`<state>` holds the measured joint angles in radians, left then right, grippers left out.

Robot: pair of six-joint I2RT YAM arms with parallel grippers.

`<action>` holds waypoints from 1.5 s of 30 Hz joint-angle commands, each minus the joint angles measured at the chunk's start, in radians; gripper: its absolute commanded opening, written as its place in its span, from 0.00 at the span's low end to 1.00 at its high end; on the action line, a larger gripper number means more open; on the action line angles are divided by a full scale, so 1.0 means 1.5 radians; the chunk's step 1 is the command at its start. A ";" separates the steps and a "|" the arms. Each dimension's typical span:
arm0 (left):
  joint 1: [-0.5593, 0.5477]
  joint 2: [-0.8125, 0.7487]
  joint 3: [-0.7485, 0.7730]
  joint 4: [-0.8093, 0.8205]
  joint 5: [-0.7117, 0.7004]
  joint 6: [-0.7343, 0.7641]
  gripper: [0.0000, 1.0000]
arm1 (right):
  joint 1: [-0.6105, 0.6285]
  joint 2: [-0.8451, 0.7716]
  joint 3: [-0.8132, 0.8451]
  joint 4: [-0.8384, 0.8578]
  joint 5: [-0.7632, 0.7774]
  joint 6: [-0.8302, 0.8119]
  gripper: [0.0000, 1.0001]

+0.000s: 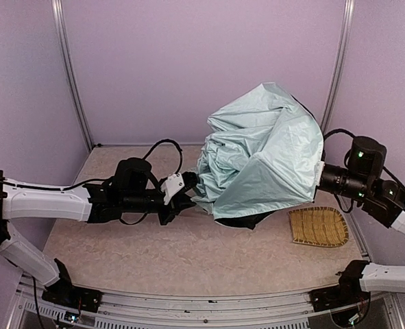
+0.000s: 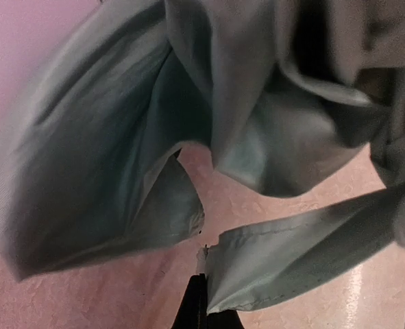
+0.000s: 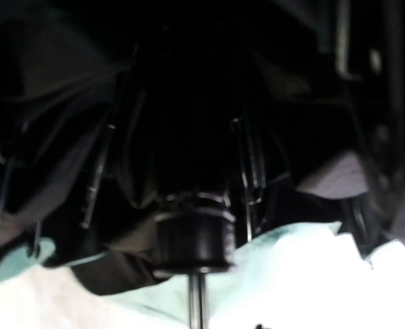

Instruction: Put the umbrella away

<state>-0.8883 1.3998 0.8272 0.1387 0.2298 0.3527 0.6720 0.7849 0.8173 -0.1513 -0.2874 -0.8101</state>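
Note:
The umbrella (image 1: 264,157) is half collapsed, a crumpled dome of pale mint fabric hanging between my two arms over the table's back right. My left gripper (image 1: 188,192) reaches its left edge. In the left wrist view its black fingers (image 2: 201,288) are shut on the tip of a mint fabric band (image 2: 291,247) of the umbrella. The canopy hides my right gripper. The right wrist view looks into the dark underside: a thin shaft (image 3: 197,301) and a black collar (image 3: 194,240) run straight towards the hidden jaws, with bright mint fabric (image 3: 312,274) over them.
A woven yellow straw mat (image 1: 318,227) lies on the table (image 1: 154,253) just below the umbrella's right side. Lilac walls with metal posts (image 1: 72,82) close in the back and sides. The right arm's wrist (image 1: 339,179) sits close to the right wall.

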 commanded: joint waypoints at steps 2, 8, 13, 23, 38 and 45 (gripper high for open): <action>0.013 0.107 0.030 0.112 0.007 0.067 0.00 | 0.050 0.013 -0.017 0.096 -0.072 -0.001 0.00; 0.056 0.172 0.033 0.245 0.016 0.088 0.00 | 0.127 0.067 -0.055 0.065 -0.056 -0.065 0.00; 0.058 0.202 0.018 0.308 -0.007 0.147 0.00 | 0.187 0.104 -0.121 0.038 0.011 -0.098 0.00; 0.012 0.289 0.016 0.411 -0.114 0.225 0.00 | 0.312 0.301 -0.179 0.123 0.122 -0.019 0.00; 0.115 0.353 0.118 0.342 -0.426 0.077 0.71 | 0.300 0.496 -0.168 0.123 0.179 0.014 0.00; 0.112 0.216 0.112 0.281 -0.474 -0.002 0.85 | 0.284 0.521 -0.142 0.113 0.159 0.030 0.00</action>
<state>-0.7128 1.9053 0.9890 0.5224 -0.3740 0.4664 1.0908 1.5345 0.6189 0.1619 0.0471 -0.7574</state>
